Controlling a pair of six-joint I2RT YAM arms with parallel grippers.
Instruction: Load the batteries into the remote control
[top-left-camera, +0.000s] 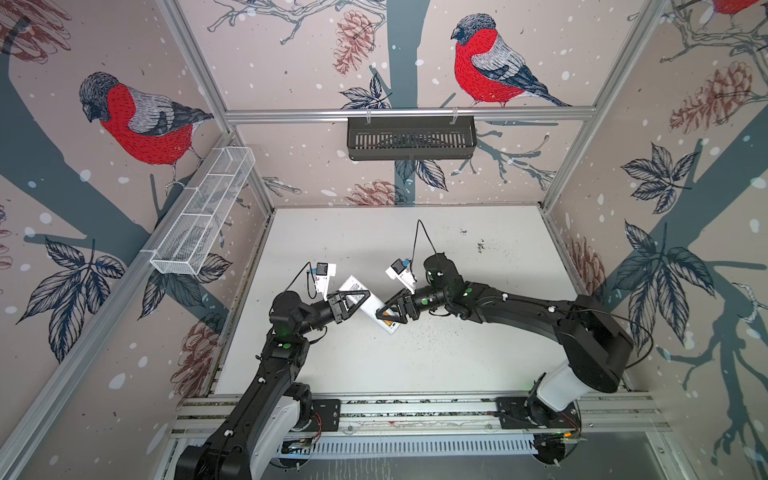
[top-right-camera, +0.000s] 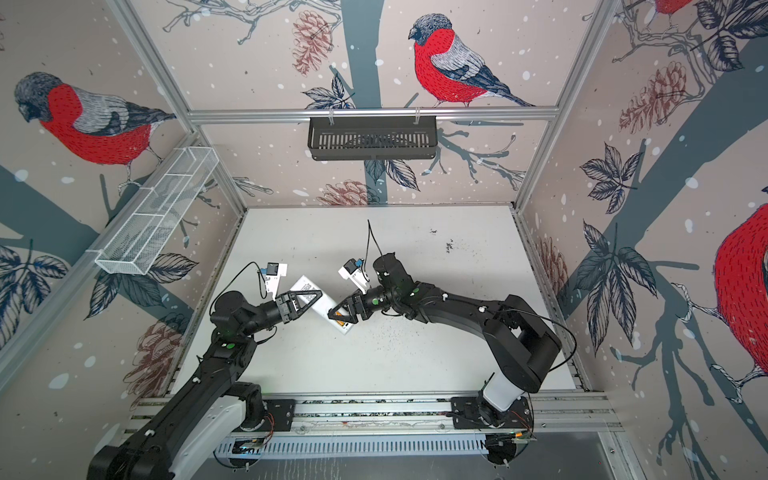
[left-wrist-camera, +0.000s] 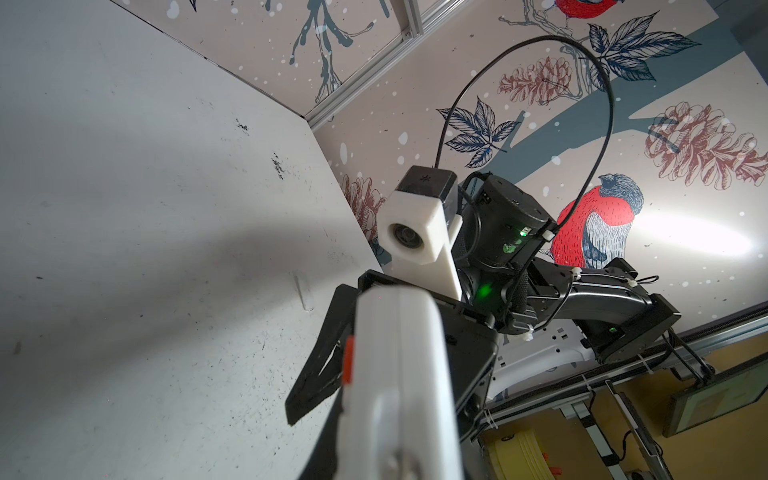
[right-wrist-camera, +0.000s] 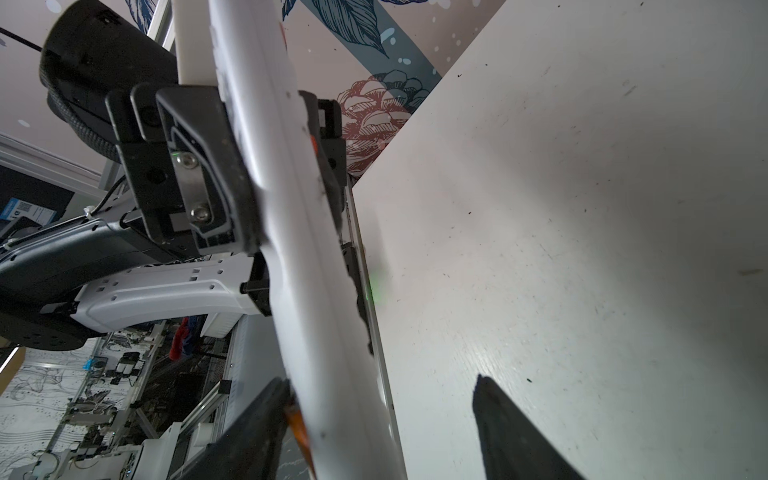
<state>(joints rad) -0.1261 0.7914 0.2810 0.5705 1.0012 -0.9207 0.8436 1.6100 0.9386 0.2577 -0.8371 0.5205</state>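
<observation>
Both top views show the white remote control (top-left-camera: 371, 304) (top-right-camera: 323, 304) held slantwise above the table, plain back upward. My left gripper (top-left-camera: 365, 295) (top-right-camera: 317, 295) is shut on its upper half. An orange battery (top-left-camera: 388, 322) (top-right-camera: 341, 322) lies in the open compartment at the remote's lower end. My right gripper (top-left-camera: 384, 318) (top-right-camera: 336, 318) straddles that end. In the right wrist view the remote (right-wrist-camera: 307, 249) runs between that gripper's (right-wrist-camera: 378, 386) fingers. One finger touches the side with the orange battery (right-wrist-camera: 297, 419). The other finger (right-wrist-camera: 511, 436) stands apart, so the jaws are open.
The white table (top-left-camera: 457, 340) lies under both arms. A black slotted basket (top-left-camera: 411, 137) hangs on the back wall and a white wire basket (top-left-camera: 203, 212) on the left wall. An aluminium rail (top-left-camera: 415, 409) carrying both arm bases runs along the front edge.
</observation>
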